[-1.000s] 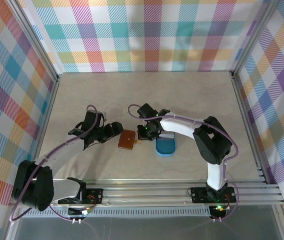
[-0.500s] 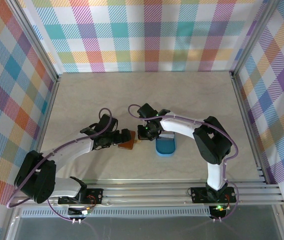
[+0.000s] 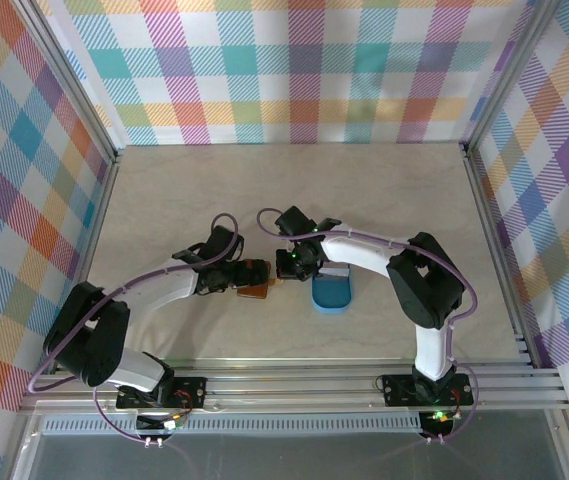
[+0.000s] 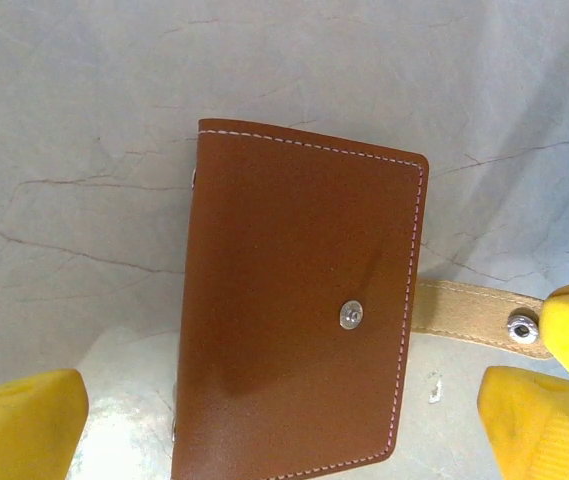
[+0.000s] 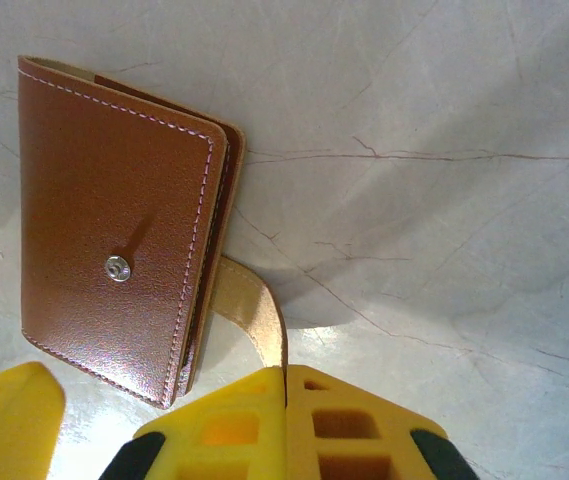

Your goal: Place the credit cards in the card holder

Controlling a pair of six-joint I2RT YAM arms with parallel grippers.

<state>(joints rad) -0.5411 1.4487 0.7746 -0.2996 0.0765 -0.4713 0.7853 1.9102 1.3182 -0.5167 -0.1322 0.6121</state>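
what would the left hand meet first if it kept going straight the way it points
Probably the card holder, on its brown cover: the open left hand points down at it, one finger either side. How far off it is, the wrist view doesn't settle.

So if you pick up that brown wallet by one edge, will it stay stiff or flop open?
The card holder lies folded but unsnapped, so it'd probably flop open if lifted by one cover. Its snap strap curves limply into the shut right gripper, suggesting soft leather. The smooth cover may slip; lying flat, it shouldn't roll.
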